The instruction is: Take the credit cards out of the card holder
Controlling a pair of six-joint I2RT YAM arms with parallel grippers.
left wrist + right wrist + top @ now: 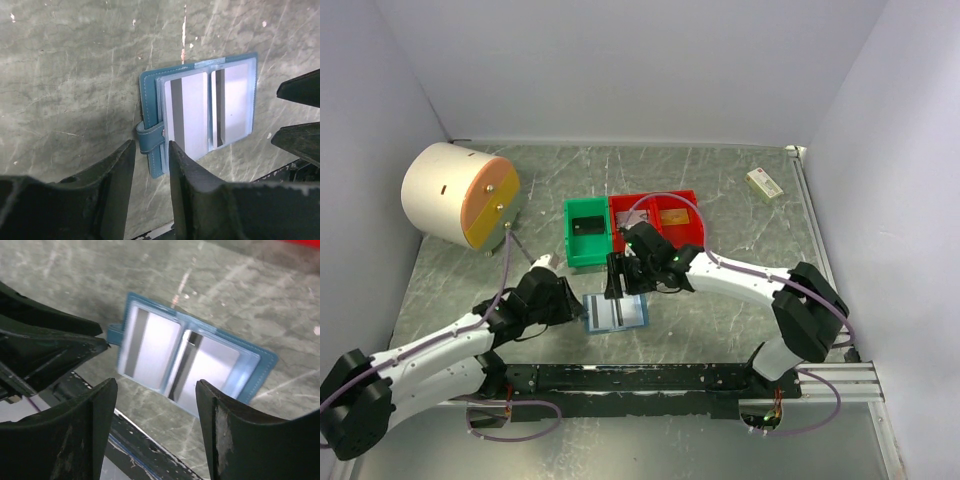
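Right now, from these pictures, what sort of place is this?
Probably a robot test cell. Plain white walls enclose a grey table; the left arm and right arm stand on a black rail at its near edge; a green bin, a red bin and an open card holder lie there.

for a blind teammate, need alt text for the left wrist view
An open blue card holder lies flat on the grey table, two striped credit cards showing in its clear sleeves. The left tool is open, close to its nearer end.
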